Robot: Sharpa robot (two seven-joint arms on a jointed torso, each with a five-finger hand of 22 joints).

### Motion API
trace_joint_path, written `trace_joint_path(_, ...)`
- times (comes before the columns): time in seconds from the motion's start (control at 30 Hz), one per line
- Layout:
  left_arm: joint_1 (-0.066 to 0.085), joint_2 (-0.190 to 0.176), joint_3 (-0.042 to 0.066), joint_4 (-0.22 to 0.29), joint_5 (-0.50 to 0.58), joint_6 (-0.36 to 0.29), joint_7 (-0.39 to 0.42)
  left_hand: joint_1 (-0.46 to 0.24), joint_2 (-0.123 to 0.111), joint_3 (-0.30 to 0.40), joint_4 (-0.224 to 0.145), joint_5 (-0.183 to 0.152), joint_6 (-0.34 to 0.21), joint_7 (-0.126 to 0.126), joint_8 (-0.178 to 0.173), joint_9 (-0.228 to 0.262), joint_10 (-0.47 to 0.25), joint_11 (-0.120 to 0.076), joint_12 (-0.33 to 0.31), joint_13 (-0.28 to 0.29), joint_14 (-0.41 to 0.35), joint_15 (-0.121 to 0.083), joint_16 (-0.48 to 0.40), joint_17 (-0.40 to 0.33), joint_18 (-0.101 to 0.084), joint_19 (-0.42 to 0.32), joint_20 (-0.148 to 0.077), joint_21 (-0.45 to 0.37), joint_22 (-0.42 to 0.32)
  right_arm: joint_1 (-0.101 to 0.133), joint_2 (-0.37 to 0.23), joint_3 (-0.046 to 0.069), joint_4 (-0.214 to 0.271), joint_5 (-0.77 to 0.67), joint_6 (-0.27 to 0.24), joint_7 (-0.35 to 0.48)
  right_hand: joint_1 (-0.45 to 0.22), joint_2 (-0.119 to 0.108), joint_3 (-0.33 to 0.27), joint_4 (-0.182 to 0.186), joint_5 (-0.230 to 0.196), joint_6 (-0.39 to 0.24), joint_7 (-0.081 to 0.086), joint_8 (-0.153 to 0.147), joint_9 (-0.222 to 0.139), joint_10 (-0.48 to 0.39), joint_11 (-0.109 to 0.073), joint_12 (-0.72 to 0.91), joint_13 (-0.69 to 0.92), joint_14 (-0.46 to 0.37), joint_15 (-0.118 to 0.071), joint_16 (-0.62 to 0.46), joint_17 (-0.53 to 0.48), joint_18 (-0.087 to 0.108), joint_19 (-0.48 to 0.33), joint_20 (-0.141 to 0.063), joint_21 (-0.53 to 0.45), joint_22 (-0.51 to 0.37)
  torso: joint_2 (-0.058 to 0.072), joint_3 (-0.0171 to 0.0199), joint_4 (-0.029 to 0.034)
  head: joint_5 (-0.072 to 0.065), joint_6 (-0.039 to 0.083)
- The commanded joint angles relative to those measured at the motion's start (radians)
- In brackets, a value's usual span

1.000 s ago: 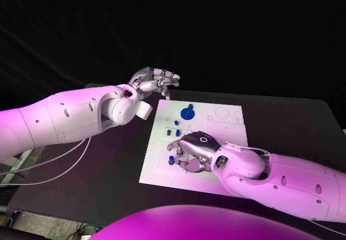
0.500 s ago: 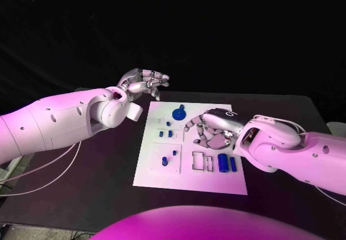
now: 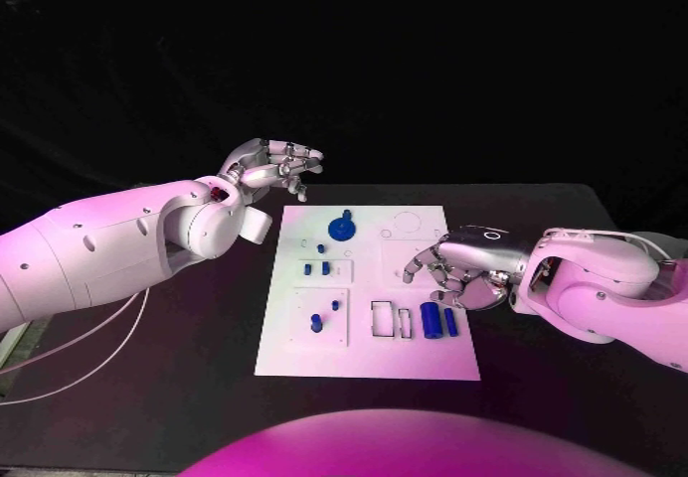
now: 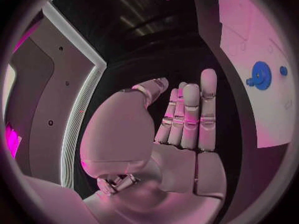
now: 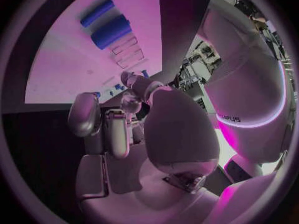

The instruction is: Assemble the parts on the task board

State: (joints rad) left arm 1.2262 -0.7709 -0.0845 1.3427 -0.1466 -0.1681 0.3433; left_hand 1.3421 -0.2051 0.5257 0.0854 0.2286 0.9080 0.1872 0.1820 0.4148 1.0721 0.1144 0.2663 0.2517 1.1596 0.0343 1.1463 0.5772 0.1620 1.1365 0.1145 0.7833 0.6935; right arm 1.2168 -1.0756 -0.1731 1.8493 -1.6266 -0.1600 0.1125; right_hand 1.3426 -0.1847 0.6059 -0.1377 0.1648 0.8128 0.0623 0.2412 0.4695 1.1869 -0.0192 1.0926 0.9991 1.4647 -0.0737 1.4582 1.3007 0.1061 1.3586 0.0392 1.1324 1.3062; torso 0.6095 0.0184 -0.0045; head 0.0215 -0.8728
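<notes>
The white task board (image 3: 287, 358) lies in the middle of the black table. On it are a blue gear (image 3: 341, 228), three small blue pieces (image 3: 317, 268), two more small pieces (image 3: 318, 320) nearer me, and two blue cylinders (image 3: 438, 321) lying side by side next to rectangular slots (image 3: 390, 319). My right hand (image 3: 456, 268) hovers over the board's right side, just beyond the cylinders, fingers curled in with nothing in them. My left hand (image 3: 269, 164) is raised off the board's far left corner and holds nothing. In the left wrist view its fingers (image 4: 190, 114) are straight and the gear (image 4: 261, 75) lies beyond them.
Black table (image 3: 158, 358) surrounds the board, with bare surface to the left and near side. My left arm (image 3: 115, 238) spans the left of the table and my right arm (image 3: 609, 288) the right. White cables (image 3: 72, 348) hang at the left edge.
My right hand has lifted off the near part of the board and drawn back to the right, uncovering the two blue cylinders. The left hand stays raised; the camera has shifted.
</notes>
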Motion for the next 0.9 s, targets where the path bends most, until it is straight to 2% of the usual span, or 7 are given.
trace_joint_path(0.03,0.0,0.001,0.001,0.0,0.005,0.016,0.009,0.012,-0.001,0.002,-0.004,0.004,-0.005,0.0,-0.002,-0.001,-0.009,-0.001,0.003,0.001,-0.005,-0.001,0.003,-0.001,0.02,0.001,0.005,-0.003,0.0,0.0,-0.024,-0.005,0.013,-0.148,0.049,0.018,0.012,-0.001,0.007,-0.005,0.0,0.01,-0.002,0.012,0.003,-0.01,-0.001,-0.002,0.0,0.055,-0.007,0.003,0.001,-0.01,-0.002,-0.01,-0.004,0.002,0.0,-0.0004,0.0009,-0.009,0.0)
trace_joint_path(0.17,-0.001,0.001,0.001,-0.001,0.005,0.016,0.009,0.012,-0.001,0.002,-0.004,0.004,-0.005,0.0,-0.002,-0.001,-0.009,-0.001,0.003,0.001,-0.005,-0.001,0.003,-0.001,0.02,0.001,0.005,-0.003,0.0,0.0,-0.054,-0.013,0.025,-0.189,0.052,0.006,0.013,0.001,0.016,-0.008,-0.009,0.022,-0.001,0.026,0.006,-0.011,-0.001,0.001,0.004,0.055,-0.007,0.002,0.0,-0.011,-0.002,-0.011,-0.001,0.007,0.001,-0.0016,0.0013,-0.017,0.0)
trace_joint_path(0.3,-0.001,0.001,0.001,-0.002,0.005,0.016,0.009,0.012,-0.001,0.002,-0.004,0.004,-0.005,0.0,-0.002,-0.001,-0.009,-0.001,0.003,0.001,-0.005,-0.001,0.003,-0.001,0.02,0.001,0.005,-0.003,0.0,-0.001,-0.076,-0.017,0.037,-0.192,0.025,-0.022,-0.049,-0.013,-0.006,0.031,-0.021,0.049,0.027,0.058,0.012,0.0,0.015,0.02,0.025,0.057,0.003,0.005,0.008,-0.016,0.004,-0.002,0.009,0.018,0.001,-0.0013,0.0032,-0.024,0.0)
trace_joint_path(0.47,-0.001,0.001,0.001,0.001,0.005,0.017,0.009,0.012,-0.001,0.002,-0.004,0.004,-0.005,0.0,-0.002,-0.001,-0.009,-0.001,0.003,0.001,-0.005,-0.001,0.003,-0.001,0.02,0.001,0.005,-0.003,0.0,-0.015,-0.104,-0.028,0.048,-0.123,-0.036,-0.116,-0.191,-0.042,-0.095,0.149,-0.031,0.093,0.063,0.086,0.013,0.037,0.062,0.063,0.066,0.074,0.043,0.043,0.091,-0.029,0.038,0.027,0.055,0.047,0.001,-0.004,0.0045,-0.031,0.0)
trace_joint_path(0.6,-0.001,-0.002,0.001,0.003,0.004,0.016,0.009,0.012,-0.001,0.002,-0.004,0.004,-0.005,0.0,-0.002,-0.001,-0.009,-0.001,0.003,0.001,-0.005,-0.001,0.003,-0.001,0.02,0.001,0.005,-0.003,0.0,-0.045,-0.117,-0.033,0.063,-0.05,-0.114,-0.248,-0.269,-0.046,-0.21,0.265,-0.057,0.097,0.059,0.113,0.02,0.064,0.061,0.091,0.095,0.079,0.046,0.06,0.125,-0.029,0.053,0.038,0.068,0.056,0.001,-0.0044,0.0016,-0.031,0.0)
trace_joint_path(0.8,-0.001,-0.004,0.0,0.004,0.004,0.016,0.008,0.012,-0.001,0.002,-0.004,0.004,-0.005,0.0,-0.002,-0.001,-0.009,-0.001,0.003,0.001,-0.005,-0.001,0.003,-0.001,0.02,0.001,0.005,-0.003,0.0,-0.072,-0.117,-0.037,0.081,0.024,-0.187,-0.418,-0.244,-0.019,-0.373,0.411,-0.026,0.091,0.048,0.161,0.041,0.119,0.052,0.158,0.174,0.084,0.041,0.074,0.157,-0.033,0.069,0.032,0.085,0.071,0.0,-0.0053,0.0014,-0.037,0.0)
trace_joint_path(0.9,-0.001,-0.004,0.0,0.005,0.004,0.016,0.008,0.012,-0.001,0.002,-0.004,0.004,-0.005,0.0,-0.002,-0.001,-0.009,-0.001,0.003,0.001,-0.005,-0.001,0.003,-0.001,0.02,0.001,0.005,-0.003,0.0,-0.083,-0.11,-0.038,0.091,0.054,-0.211,-0.494,-0.242,-0.007,-0.432,0.43,-0.002,0.085,0.048,0.173,0.045,0.133,0.053,0.176,0.199,0.086,0.039,0.077,0.167,-0.034,0.071,0.032,0.086,0.074,0.0,-0.0057,0.0031,-0.04,0.0)
